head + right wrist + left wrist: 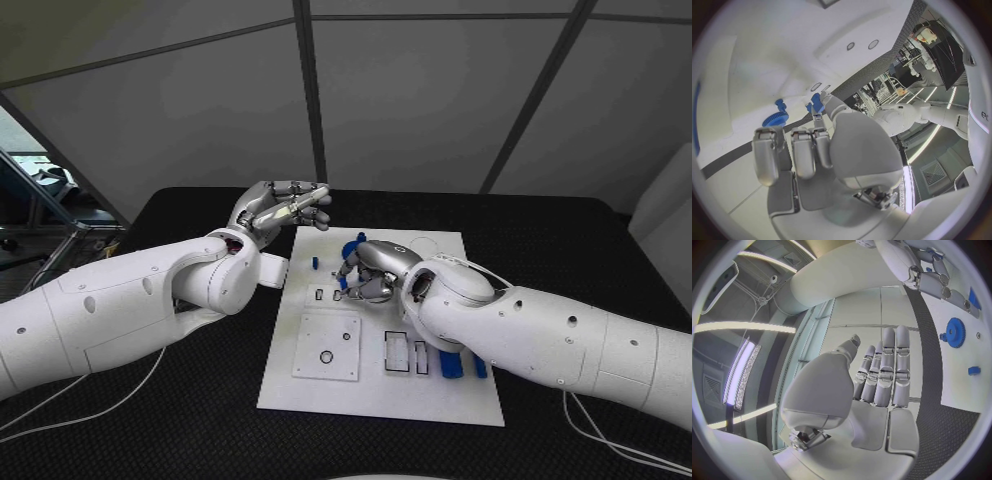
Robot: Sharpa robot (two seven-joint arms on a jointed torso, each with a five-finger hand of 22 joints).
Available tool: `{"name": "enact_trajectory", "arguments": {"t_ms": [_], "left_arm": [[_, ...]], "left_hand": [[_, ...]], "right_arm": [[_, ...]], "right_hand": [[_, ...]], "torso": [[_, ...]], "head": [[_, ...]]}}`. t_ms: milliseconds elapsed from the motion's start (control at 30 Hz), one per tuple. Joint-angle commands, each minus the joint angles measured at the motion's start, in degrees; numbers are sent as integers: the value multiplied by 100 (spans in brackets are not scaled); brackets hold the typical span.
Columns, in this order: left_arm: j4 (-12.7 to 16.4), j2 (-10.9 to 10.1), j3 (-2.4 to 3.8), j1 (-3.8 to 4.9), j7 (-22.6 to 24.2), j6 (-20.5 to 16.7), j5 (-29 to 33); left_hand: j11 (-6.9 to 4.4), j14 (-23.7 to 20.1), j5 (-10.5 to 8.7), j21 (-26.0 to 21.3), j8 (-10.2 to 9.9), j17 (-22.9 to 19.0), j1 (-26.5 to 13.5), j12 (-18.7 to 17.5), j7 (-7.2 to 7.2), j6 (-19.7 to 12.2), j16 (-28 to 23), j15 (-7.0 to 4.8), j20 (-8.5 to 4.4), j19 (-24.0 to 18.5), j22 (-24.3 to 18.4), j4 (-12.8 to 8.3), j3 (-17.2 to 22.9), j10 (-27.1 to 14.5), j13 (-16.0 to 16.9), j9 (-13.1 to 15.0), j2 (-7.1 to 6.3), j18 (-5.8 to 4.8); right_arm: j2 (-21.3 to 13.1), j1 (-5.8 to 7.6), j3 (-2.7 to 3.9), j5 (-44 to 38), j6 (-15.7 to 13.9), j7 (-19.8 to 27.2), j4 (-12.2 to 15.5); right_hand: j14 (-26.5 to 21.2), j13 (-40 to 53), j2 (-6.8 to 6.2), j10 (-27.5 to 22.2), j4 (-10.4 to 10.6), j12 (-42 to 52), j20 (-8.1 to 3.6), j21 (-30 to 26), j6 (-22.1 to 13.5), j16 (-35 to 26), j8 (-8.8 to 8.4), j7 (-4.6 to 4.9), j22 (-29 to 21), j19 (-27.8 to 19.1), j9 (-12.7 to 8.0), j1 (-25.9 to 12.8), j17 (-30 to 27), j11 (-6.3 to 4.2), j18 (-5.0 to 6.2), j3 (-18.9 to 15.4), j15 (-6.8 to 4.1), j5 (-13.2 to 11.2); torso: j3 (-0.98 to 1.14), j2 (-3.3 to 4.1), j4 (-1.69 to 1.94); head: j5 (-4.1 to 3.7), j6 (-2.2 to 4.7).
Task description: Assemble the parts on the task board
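Head view: parts (459, 364) behind right robot hand (372, 268)

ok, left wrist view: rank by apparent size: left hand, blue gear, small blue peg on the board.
1. left hand, by far the largest, since it sits nearest the camera.
2. blue gear.
3. small blue peg, the smallest.
Gear and peg both lie on the task board.

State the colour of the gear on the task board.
Blue; the gear shows best in the left wrist view.
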Motion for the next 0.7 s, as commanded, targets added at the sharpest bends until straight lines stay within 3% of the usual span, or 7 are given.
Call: {"name": "enact_trajectory", "arguments": {"t_ms": [33,700], "left_arm": [[9,16,7,11,9,74,24],[-9,16,7,11,8,70,24]], "left_hand": [[5,-3,-24,31,-23,6,0,-30,2,-34,-29,25,3,-46,6,-18,-6,3,9,5,34,-28],[6,-1,-24,33,-24,13,-12,-31,3,-35,-35,26,4,-49,8,-17,-9,3,9,5,31,-29]], "right_arm": [[26,-10,-5,-280,79,-214,-10],[46,-28,-110,-306,319,-228,-54]], "right_hand": [[586,1283,-3,410,-7,-5,-20,26,30,31,27,-3,1480,565,-2,-31,1510,-36,-79,30,-25,19],[586,1279,-41,407,3,-10,-18,25,19,31,17,5,1478,564,-5,-81,1510,-29,-79,18,-21,38]], "torso": [[4,-6,-15],[1,-1,-5]], "head": [[18,3],[26,-29]]}}
